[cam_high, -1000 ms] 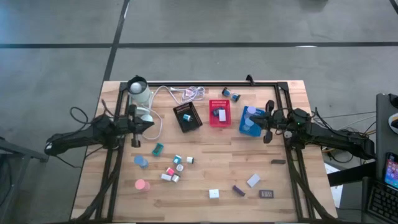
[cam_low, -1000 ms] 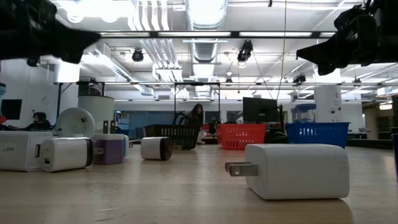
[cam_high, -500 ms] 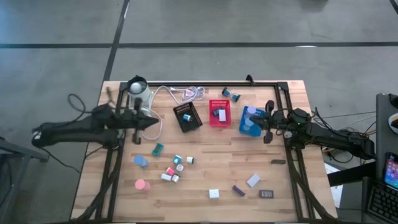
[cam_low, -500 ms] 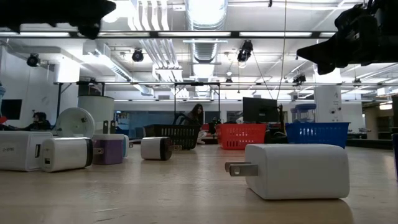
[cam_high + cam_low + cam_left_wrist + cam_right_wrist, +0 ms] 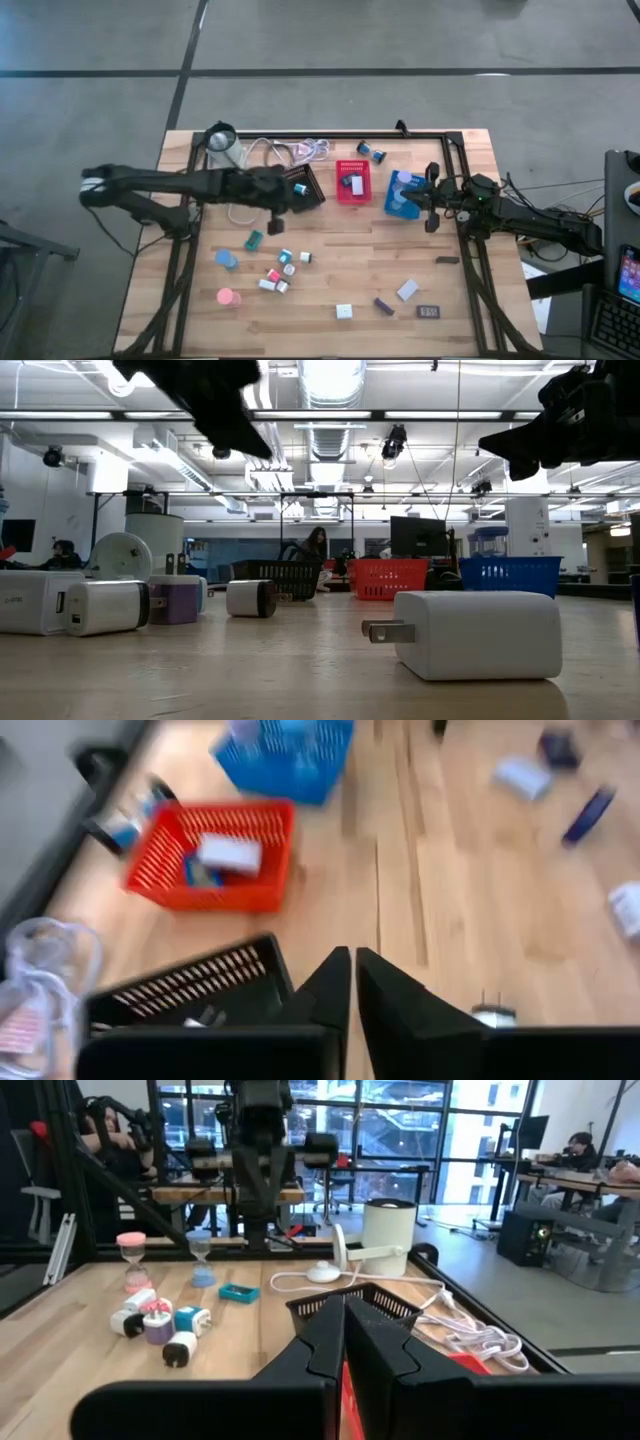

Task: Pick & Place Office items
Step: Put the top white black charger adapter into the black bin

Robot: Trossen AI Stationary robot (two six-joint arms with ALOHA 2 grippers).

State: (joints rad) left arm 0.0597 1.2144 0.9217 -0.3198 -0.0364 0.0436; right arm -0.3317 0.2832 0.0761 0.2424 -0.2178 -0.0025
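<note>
The office items [image 5: 281,268] lie spread over the front half of the tabletop [image 5: 330,285]. A teal block [image 5: 254,239] and a blue hourglass [image 5: 227,260] lie toward the left edge, and a pink hourglass [image 5: 227,296] sits nearer the front left corner. A white block [image 5: 407,290] and a small dark rectangle [image 5: 428,312] lie toward the front right corner. A few more pieces sit inside the 3 trays near the back edge: the black tray [image 5: 303,187], the red tray [image 5: 353,181] and the blue tray [image 5: 402,195]. A white cable [image 5: 300,151] curls by the back edge.

The left gripper [image 5: 283,199] hangs over the black tray, fingers nearly pressed together, holding nothing. The right gripper [image 5: 421,203] waits beside the blue tray, squeezed closed and empty.
</note>
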